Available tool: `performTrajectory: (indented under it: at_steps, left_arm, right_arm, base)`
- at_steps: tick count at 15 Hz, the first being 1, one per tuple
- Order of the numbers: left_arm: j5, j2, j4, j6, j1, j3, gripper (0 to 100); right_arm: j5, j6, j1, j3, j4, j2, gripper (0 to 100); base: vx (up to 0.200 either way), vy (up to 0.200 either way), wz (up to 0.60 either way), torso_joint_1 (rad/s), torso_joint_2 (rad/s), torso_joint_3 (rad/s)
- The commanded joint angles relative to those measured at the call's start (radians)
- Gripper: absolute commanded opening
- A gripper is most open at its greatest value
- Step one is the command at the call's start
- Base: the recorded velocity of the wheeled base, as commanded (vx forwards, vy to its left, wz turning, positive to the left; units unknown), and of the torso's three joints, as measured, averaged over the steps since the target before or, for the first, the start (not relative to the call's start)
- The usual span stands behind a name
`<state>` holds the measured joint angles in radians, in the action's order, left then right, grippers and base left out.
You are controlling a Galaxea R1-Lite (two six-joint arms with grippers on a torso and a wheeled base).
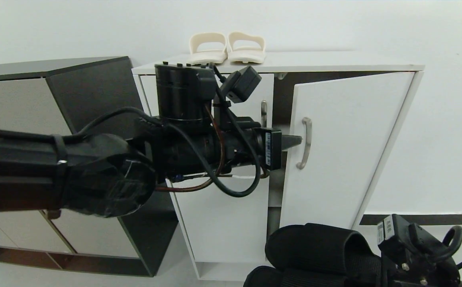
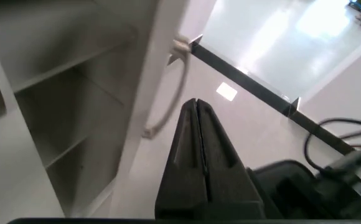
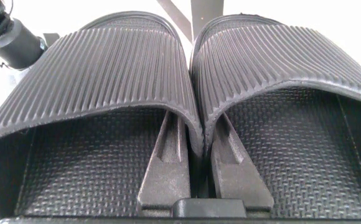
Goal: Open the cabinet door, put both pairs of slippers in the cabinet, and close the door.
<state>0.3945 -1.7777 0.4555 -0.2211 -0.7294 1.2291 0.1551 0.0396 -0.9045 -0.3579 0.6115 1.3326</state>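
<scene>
White wall backs your cabinet (image 1: pixel 334 62), whose right door (image 1: pixel 348 159) stands partly open. Your left gripper (image 1: pixel 296 140) sits level with the door's handle (image 1: pixel 306 142) and just beside it, fingers pressed together on nothing. You see the cream slippers (image 1: pixel 227 48) side by side on the cabinet top. Low on your right, the right gripper (image 3: pixel 197 134) pinches the black slippers (image 3: pixel 137 68) by their adjoining straps.

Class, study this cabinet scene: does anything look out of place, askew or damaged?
White slippers sit on top of the cabinet, not inside. Its right door stands ajar. The right gripper pinches black slippers. No damage shows.
</scene>
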Motion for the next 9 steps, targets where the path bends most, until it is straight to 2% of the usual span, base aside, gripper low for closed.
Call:
performTrajectory:
  at_steps: [1, 2, 3, 4, 5, 7, 9]
  left_arm:
    - [-0.008, 0.099, 0.066, -0.003, -0.005, -0.106, 0]
    - [-0.003, 0.076, 0.123, -0.014, 0.050, -0.108, 0]
    - [-0.003, 0.050, 0.150, -0.027, 0.077, -0.097, 0]
    - [-0.002, 0.012, 0.184, -0.060, 0.110, -0.065, 0]
    - [-0.006, -0.031, 0.192, -0.073, 0.125, -0.014, 0]
    - [-0.008, -0.103, 0.175, -0.078, 0.133, 0.079, 0]
    - [-0.009, -0.158, 0.114, -0.080, 0.125, 0.174, 0]
  right_arm:
    - [0.000, -0.001, -0.004, 0.000, 0.001, -0.003, 0]
    - [0.000, -0.001, -0.005, 0.000, 0.001, -0.003, 0]
    - [-0.002, -0.001, -0.007, 0.000, 0.001, -0.003, 0]
    - [0.000, -0.001, -0.007, 0.000, 0.001, -0.003, 0]
    - [0.000, 0.000, -0.011, 0.000, 0.001, -0.001, 0]
    - [0.000, 0.000, -0.014, 0.000, 0.001, 0.000, 0]
    - [0.000, -0.001, -0.017, 0.002, 0.001, 0.004, 0]
  base:
    - [0.000, 0.000, 0.00, 0.000, 0.00, 0.000]
    - [0.000, 0.000, 0.00, 0.000, 0.00, 0.000]
    - [0.000, 0.000, 0.00, 0.000, 0.00, 0.000]
    - [0.000, 0.000, 0.00, 0.000, 0.00, 0.000]
    - [0.000, 0.000, 0.00, 0.000, 0.00, 0.000]
    - [0.000, 0.000, 0.00, 0.000, 0.00, 0.000]
    - [0.000, 0.000, 0.00, 0.000, 0.00, 0.000]
